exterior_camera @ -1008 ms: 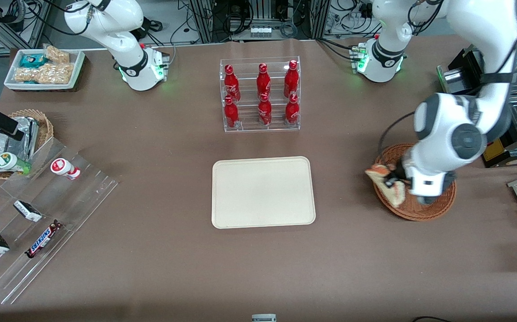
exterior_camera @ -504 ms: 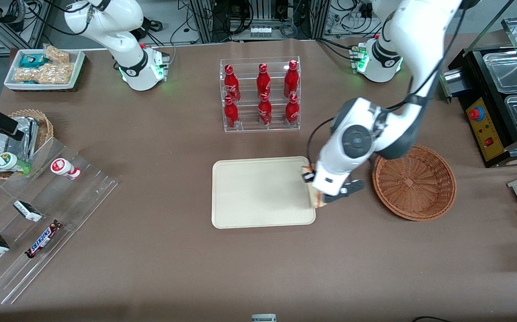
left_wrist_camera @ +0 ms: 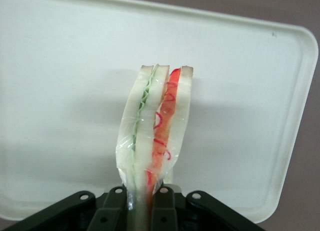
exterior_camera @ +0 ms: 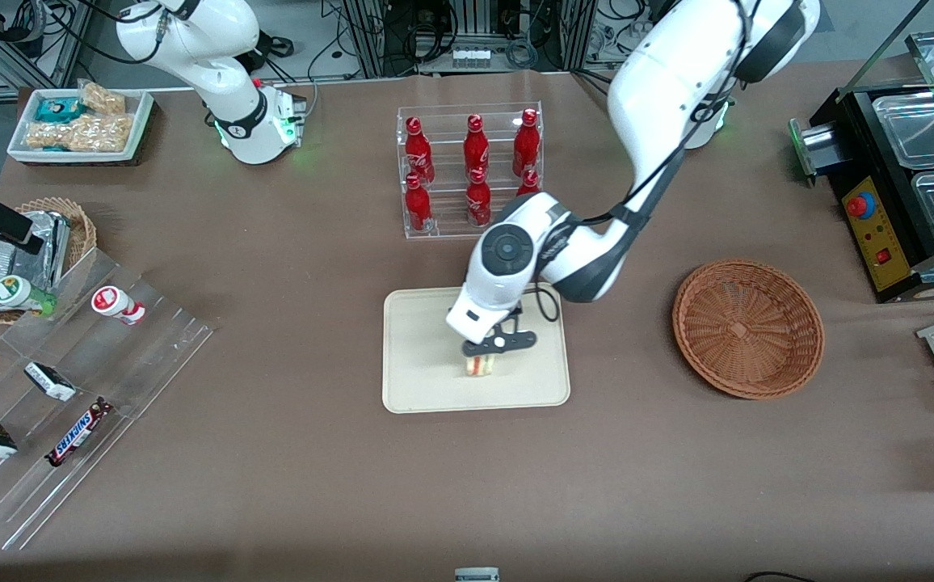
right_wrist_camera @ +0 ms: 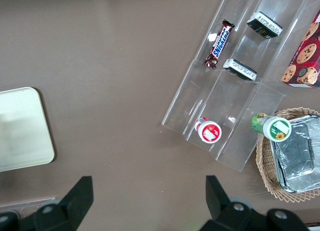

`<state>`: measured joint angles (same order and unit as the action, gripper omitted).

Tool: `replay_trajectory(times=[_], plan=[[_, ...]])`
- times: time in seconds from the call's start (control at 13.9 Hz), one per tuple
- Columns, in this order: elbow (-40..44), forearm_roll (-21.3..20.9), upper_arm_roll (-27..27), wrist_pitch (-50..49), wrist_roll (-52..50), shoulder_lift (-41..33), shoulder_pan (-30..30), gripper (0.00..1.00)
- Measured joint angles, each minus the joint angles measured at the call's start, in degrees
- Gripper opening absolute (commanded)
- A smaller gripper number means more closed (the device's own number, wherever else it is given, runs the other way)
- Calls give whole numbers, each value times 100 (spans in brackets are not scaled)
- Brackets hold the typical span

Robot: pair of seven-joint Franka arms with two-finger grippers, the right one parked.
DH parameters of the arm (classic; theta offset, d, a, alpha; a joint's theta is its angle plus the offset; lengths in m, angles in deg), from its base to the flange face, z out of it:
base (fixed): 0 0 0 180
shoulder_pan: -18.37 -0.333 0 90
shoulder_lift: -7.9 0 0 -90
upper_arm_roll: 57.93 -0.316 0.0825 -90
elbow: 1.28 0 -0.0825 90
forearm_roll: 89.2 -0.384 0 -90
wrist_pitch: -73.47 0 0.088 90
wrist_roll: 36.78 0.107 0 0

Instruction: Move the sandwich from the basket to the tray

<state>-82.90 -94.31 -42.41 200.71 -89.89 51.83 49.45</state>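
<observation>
The sandwich is a plastic-wrapped white-bread wedge with green and orange-red filling. My left gripper is shut on it and holds it over the cream-beige tray, near the tray's middle. In the left wrist view the two black fingers pinch the wedge's narrow end, and the tray fills the background. Whether the sandwich touches the tray I cannot tell. The reddish-brown wicker basket sits toward the working arm's end of the table with nothing in it.
A clear rack of red bottles stands farther from the front camera than the tray, close to the arm's elbow. Clear snack shelves and a small tan basket with foil packets lie toward the parked arm's end.
My left gripper has carried the sandwich from the basket, past the tray's edge, to above the tray's middle. The basket now holds nothing.
</observation>
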Motion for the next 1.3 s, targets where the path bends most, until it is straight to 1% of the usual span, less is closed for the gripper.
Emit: replay_trajectory(times=[0.22,0.36,0.43,0.5,0.58,0.79,0.86,1.08,1.3], plan=[[89,-93,-5,60,-5,187,93,11],[100,-155,-30,59,-6,217,92,14],[100,-172,-37,59,-31,233,92,28],[100,-186,-41,59,-90,254,92,92],[103,-193,-42,59,-176,269,92,100],[241,-198,-45,7,-372,193,83,100],[308,-201,-45,-181,-383,72,81,100],[439,-214,-61,-935,-382,-620,49,100],[436,-214,-78,-1816,-245,-1405,-250,100]])
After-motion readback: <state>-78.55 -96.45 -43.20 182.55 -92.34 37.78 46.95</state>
